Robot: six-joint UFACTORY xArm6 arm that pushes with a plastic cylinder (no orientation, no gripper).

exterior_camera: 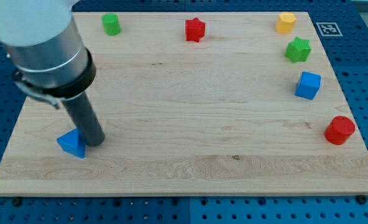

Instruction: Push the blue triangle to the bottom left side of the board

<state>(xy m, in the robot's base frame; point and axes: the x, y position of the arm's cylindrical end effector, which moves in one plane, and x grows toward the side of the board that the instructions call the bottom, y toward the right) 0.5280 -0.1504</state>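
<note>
Camera view only, mounting unknown. Blue triangle (71, 144) low on the view's left of the bench (171, 168), near the left edge and not far above the bottom edge, but short of the corner. My tip (96, 142) touching or just beside the triangle's right face, slightly toward the view's top of it; contact itself hard to confirm, rod shadow in the way. No grasping tool on this arm, only a straight dark rod, so nothing to be apart, together or clamped. Judged mid-push, task mostly done, last stretch toward the bottom left corner remaining. To do it well: push down and left in the view, through the middle of the triangle's face, not off a corner, otherwise likely spin and slip past the rod. If too far on the right side, shift slightly toward the view's top first, then drive diagonally. Slow and short, since close to both edges; risk of shoving the block off the bench. Stop with the block fully on the wood. Nothing else near the path: green cylinder (111, 24) and red star (196, 29) along the top, yellow block (285, 22), green star (298, 49), blue cube (308, 85) and red cylinder (340, 130) down the view's right, all well apart.
</note>
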